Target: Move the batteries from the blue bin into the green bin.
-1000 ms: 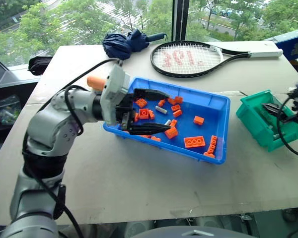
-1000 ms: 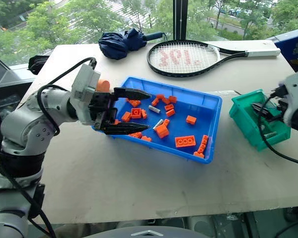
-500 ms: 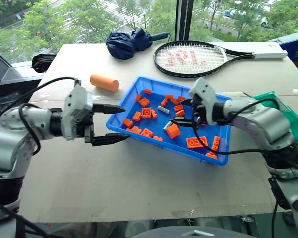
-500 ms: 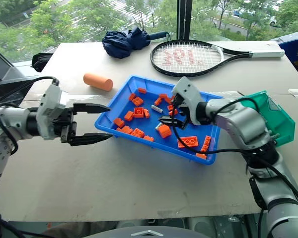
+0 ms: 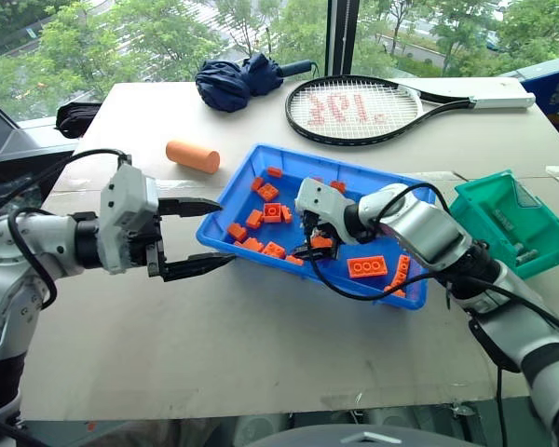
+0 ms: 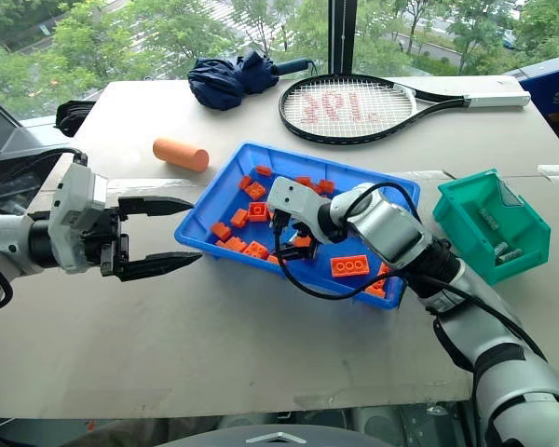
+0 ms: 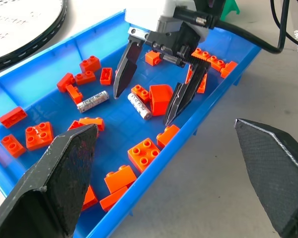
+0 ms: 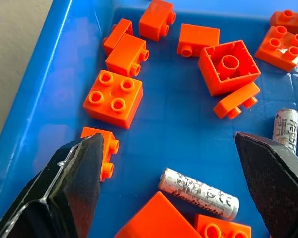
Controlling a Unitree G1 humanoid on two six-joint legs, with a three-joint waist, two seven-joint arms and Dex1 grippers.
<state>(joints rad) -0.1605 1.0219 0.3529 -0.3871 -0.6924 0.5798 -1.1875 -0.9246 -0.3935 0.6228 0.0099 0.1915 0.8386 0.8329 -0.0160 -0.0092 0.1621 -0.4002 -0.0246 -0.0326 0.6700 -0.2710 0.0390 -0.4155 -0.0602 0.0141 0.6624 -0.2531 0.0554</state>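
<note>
The blue bin (image 5: 377, 177) lies mid-table, holding orange bricks and two grey batteries (image 7: 93, 101) (image 7: 139, 105). My right gripper (image 7: 144, 106) hangs open inside the bin, its fingers straddling one battery (image 8: 199, 192) without touching it. The other battery (image 8: 285, 127) lies farther along the bin floor. My left gripper (image 5: 225, 231) is open and empty, just outside the bin's left rim, pointing toward it. The green bin (image 6: 447, 219) stands at the right, with two grey batteries (image 6: 489, 220) inside it.
Several orange bricks (image 7: 143, 152) crowd the blue bin floor around the batteries. An orange cylinder (image 5: 193, 155) lies left of the bin. A tennis racket (image 5: 354, 109) and a folded dark umbrella (image 5: 238, 79) lie at the back. Bare tabletop stretches in front.
My right arm swung from the green bin across into the blue bin and lowered over a battery. My left gripper moved from above the blue bin to its left side.
</note>
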